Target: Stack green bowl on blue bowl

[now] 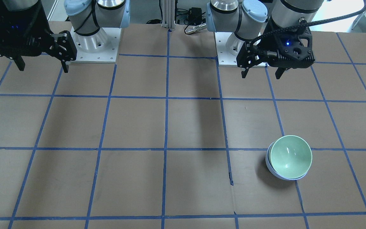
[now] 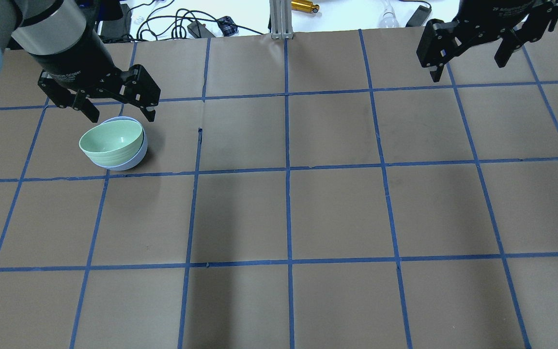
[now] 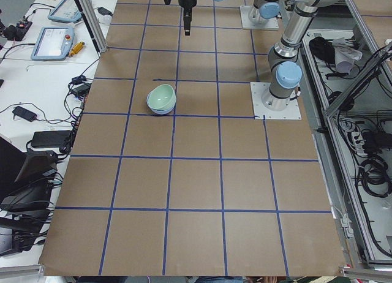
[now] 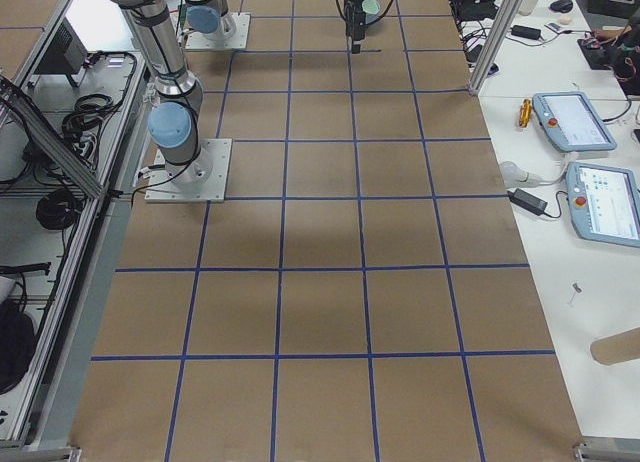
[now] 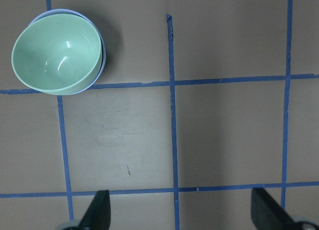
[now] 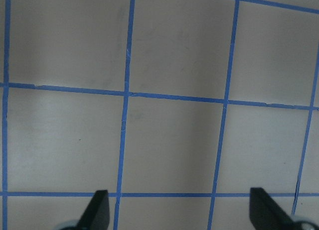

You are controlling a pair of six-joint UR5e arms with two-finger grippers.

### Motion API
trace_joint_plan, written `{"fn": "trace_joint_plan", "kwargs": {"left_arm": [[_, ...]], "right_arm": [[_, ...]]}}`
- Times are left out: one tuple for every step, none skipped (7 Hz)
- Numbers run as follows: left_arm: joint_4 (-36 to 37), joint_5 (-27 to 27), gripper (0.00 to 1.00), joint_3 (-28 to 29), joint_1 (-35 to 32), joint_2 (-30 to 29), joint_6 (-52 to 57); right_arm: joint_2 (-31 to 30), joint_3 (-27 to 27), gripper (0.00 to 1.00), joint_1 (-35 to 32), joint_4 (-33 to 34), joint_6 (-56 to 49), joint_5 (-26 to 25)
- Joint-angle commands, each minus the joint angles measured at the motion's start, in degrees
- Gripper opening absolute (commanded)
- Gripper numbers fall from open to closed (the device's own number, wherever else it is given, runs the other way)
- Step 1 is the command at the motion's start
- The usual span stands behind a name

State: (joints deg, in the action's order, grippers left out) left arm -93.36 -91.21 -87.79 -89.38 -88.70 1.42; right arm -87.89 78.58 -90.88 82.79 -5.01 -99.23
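The flat table is covered in matte brown paper and gridded with blue tape. Above it the left gripper and the right gripper, black and angular, hang spread wide, grasping nothing. On the robot's left side, the glossy round green bowl sits nested, slightly askew, inside the smooth blue bowl.

Brown table gridded with blue tape; 2 teach pendants alongside.

Green bowl nests, seemingly tilted, in blue bowl.
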Motion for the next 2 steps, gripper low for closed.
{"fn": "trace_joint_plan", "kwargs": {"left_arm": [[0.1, -0.5, 1.00, 0.2, 0.0, -0.1, -0.3], [0.1, -0.2, 1.00, -0.1, 0.0, -0.1, -0.5]], "right_arm": [[0.0, 0.0, 1.00, 0.0, 0.0, 0.0, 0.0], [0.0, 0.0, 1.00, 0.0, 0.0, 0.0, 0.0]]}}
